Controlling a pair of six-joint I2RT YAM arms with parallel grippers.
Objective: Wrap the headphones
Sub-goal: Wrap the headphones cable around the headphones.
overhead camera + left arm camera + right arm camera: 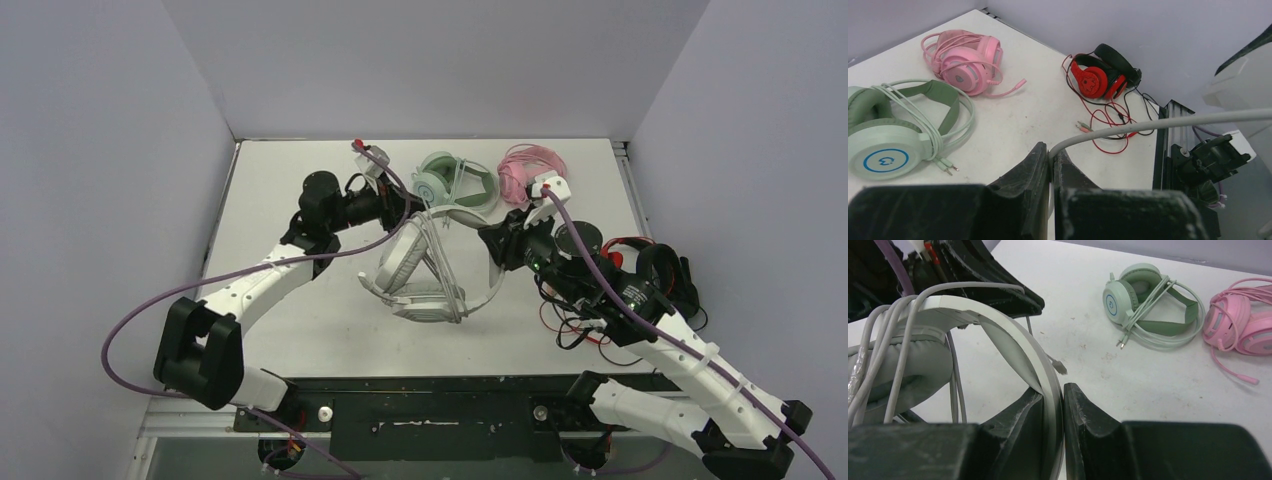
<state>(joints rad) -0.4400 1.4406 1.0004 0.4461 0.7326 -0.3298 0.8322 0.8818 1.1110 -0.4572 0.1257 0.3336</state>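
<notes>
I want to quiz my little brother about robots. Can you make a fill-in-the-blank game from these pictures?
1. The left gripper pinches the pale headset's thin ____.
2. The right gripper clamps that headset's ____.
3. The far headset beside the mint green headset is ____.
Missing words: cable, headband, pink.

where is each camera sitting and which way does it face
top: above and behind the robot, looking down on the table; both arms show.
left wrist: on the left gripper, shut on a grey cable, facing red headphones.
right wrist: on the right gripper, shut on the white headband.
shared: green headphones and pink headphones in all three.
</notes>
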